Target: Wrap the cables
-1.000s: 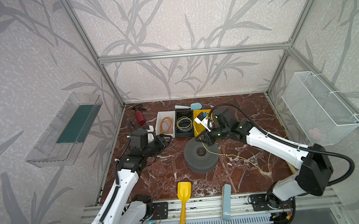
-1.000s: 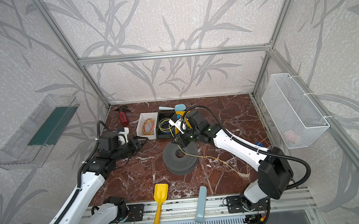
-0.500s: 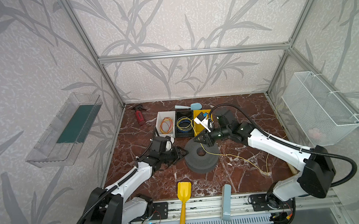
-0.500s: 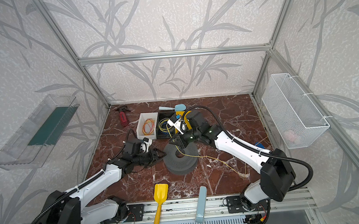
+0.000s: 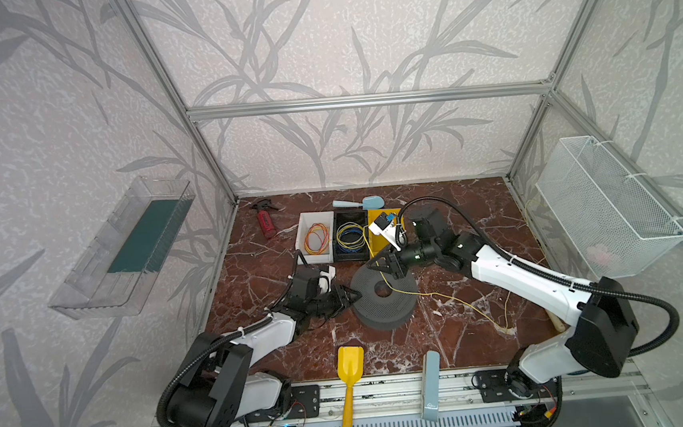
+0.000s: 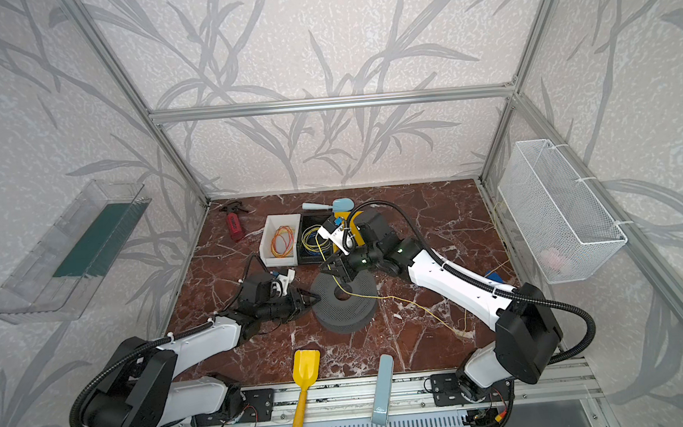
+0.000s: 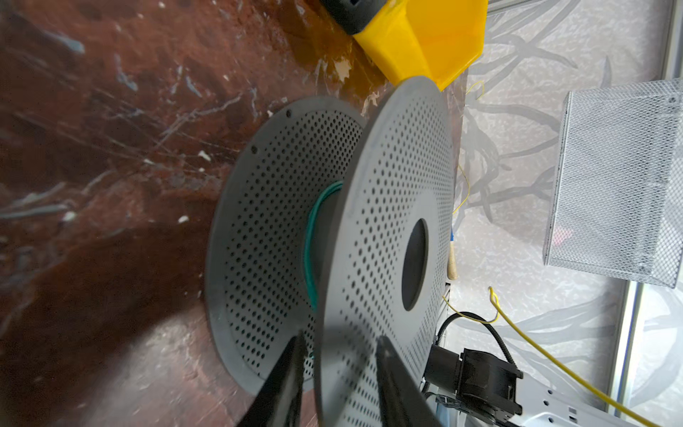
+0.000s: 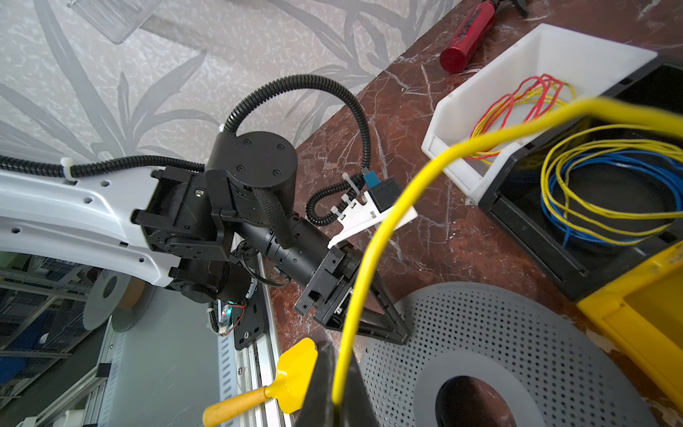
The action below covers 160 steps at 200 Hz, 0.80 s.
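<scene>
A dark grey perforated spool [image 5: 384,298] [image 6: 344,302] lies flat mid-table. The thin yellow cable [image 5: 455,297] [image 6: 413,300] runs from the table's right side across the spool's top flange up to my right gripper [image 5: 383,263] [image 6: 335,267]. In the right wrist view that gripper [image 8: 334,405] is shut on the cable [image 8: 373,236]. My left gripper [image 5: 348,295] [image 6: 313,298] is at the spool's left rim. In the left wrist view it [image 7: 340,334] is open, one finger on each side of the upper flange [image 7: 391,222], with gaps showing. Green wire [image 7: 310,236] circles the spool core.
Behind the spool stand a white bin [image 5: 303,226] of red-orange wires, a black bin [image 5: 338,223] of blue-yellow wires and a yellow bin [image 5: 379,240]. A red pump [image 5: 266,224] and blue scoop [image 5: 355,203] lie at the back. A yellow scoop [image 5: 350,372] and grey-blue bar [image 5: 430,382] lie in front.
My left arm has swung from the table's left side to the spool, and its jaws now straddle the top flange rim, narrower than before. The right gripper has stayed shut on the cable, barely moving.
</scene>
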Tool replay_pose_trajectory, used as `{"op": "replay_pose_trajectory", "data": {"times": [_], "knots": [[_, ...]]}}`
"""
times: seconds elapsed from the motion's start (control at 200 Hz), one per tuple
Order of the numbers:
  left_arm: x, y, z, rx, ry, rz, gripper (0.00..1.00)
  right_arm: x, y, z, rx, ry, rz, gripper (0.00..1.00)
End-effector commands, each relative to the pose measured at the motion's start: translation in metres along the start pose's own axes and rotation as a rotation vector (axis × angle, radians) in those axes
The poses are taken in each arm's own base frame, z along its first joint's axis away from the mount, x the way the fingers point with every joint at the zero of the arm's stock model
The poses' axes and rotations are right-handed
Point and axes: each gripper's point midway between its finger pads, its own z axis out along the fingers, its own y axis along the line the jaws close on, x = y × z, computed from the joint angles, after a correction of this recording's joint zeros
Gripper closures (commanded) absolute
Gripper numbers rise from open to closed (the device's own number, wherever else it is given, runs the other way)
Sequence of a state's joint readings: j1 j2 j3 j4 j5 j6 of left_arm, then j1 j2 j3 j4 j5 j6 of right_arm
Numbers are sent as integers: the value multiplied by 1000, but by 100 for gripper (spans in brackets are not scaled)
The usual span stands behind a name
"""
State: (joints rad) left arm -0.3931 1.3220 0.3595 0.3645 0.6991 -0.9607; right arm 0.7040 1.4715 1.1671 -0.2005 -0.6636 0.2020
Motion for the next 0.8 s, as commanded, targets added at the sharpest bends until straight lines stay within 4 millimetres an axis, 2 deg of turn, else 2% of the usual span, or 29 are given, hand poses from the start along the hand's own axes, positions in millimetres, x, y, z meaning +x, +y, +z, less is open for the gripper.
{"op": "replay_pose_trajectory", "data": {"times": [0.0,0.175,0.26,0.405,0.485,0.575,0.665,0.795], "knots": [[1,-11,4,86,7,-2,67,-3,3,1,-15,-14,-6,100],[1,-6,9,124,-11,-41,95,-2,3,0,-10,-16,-8,100],[-1,-8,9,126,-16,-43,100,-1,2,-2,-1,-16,-10,100],[-1,-7,3,46,-7,-43,100,-3,0,-8,41,-15,-22,100],[-1,-11,-10,-34,-2,-19,100,-4,-3,-16,86,-33,-29,100],[-6,-18,-37,-192,-22,25,100,-3,-6,-24,119,-59,-17,100],[-21,-39,-63,-271,-79,77,100,-1,-7,-31,116,-67,0,100],[-37,-69,-89,-338,-136,123,100,7,-14,-39,149,-60,9,100]]}}
